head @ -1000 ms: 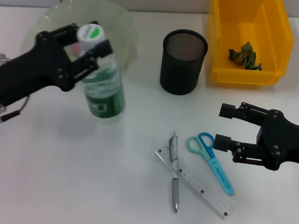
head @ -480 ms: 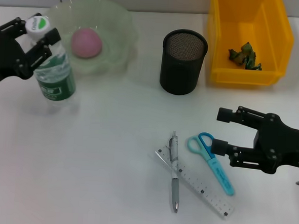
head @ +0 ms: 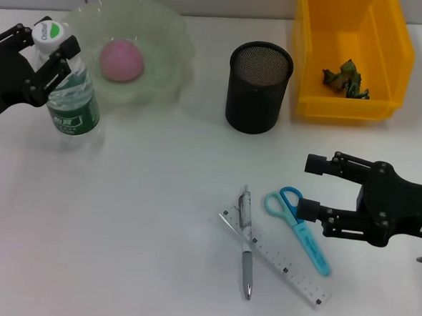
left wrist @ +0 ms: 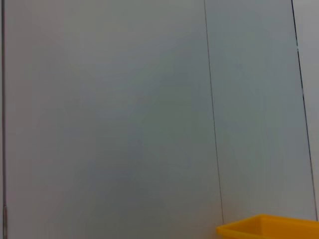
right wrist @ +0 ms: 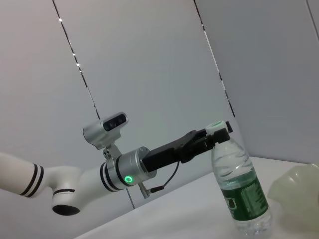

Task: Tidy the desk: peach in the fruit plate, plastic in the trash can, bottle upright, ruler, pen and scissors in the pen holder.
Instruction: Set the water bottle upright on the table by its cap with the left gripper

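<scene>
- The left claw (head: 51, 51) is closed around the neck of the bottle (head: 70, 96), just under its white and green cap; the bottle stands upright on the desk (head: 136, 218), just beside the fruit plate (head: 160, 47).
- The right wrist view shows the same grip from the side: the left claw (right wrist: 214, 137) clamps the bottle (right wrist: 241, 191) at the neck, and the bottle's base meets the desk.
- The peach (head: 122, 59) lies inside the pale green fruit plate.
- The green plastic (head: 347, 79) scrap lies in the yellow trash can (head: 314, 57).
- The black mesh pen holder (head: 258, 86) stands between the fruit plate and the trash can.
- The right claw (head: 312, 186) is held well above the desk with its fingers spread wide and holds nothing; its lower fingertip is high above the scissors (head: 298, 228).
- The pen (head: 247, 240) lies across the ruler (head: 276, 256), touching it, with the scissors just beside them on the desk.
</scene>
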